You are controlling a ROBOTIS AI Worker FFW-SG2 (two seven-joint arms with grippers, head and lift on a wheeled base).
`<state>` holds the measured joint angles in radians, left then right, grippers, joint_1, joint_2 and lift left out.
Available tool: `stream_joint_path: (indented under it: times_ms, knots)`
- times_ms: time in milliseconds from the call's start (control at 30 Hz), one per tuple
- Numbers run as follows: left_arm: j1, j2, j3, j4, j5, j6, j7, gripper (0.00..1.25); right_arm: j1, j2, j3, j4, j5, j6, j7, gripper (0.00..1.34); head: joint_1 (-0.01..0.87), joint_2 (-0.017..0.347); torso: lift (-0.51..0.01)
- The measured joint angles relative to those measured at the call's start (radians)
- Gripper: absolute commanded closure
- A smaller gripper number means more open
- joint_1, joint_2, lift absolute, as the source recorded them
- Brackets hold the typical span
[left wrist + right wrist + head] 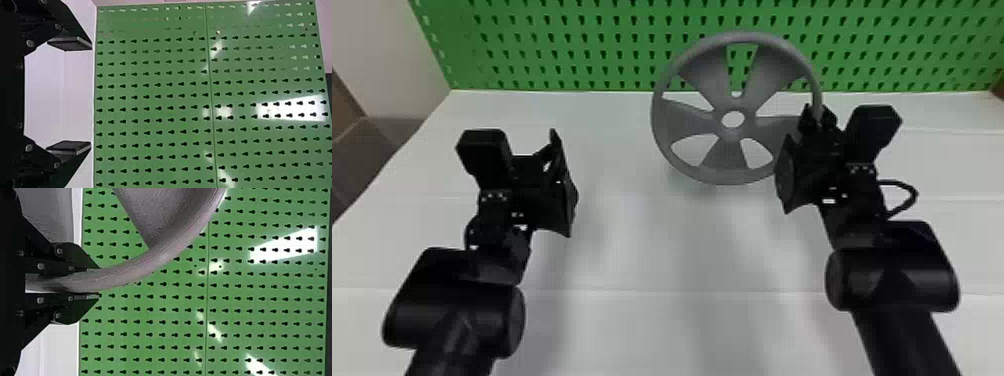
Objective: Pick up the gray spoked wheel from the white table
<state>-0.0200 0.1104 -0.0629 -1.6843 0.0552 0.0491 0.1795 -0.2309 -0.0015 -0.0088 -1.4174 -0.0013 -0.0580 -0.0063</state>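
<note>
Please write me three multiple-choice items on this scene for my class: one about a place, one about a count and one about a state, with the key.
1. Where does the right gripper grasp the gray wheel?
A) at its center hole
B) at its rim
C) it does not touch it

2. How many spokes does the wheel have?
A) five
B) three
C) eight

3. In what state is the left gripper?
A) shut on the wheel
B) shut and empty
C) open and empty

Key:
1 B: the rim runs between the right gripper's fingers.
2 A: five broad spokes fan out from the center in the head view.
3 C: its fingers stand apart with nothing between them.
</note>
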Motion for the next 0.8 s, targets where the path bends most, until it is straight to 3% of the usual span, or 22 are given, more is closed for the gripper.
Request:
stream_joint_path:
  times_ms: [800]
  knots:
    - [0.001,0.000,0.000,0.000,0.000,0.000,0.000,0.37,-0.001,0.000,0.001,0.000,-0.001,0.005,0.000,1.14,0.782,0.057,-0.097]
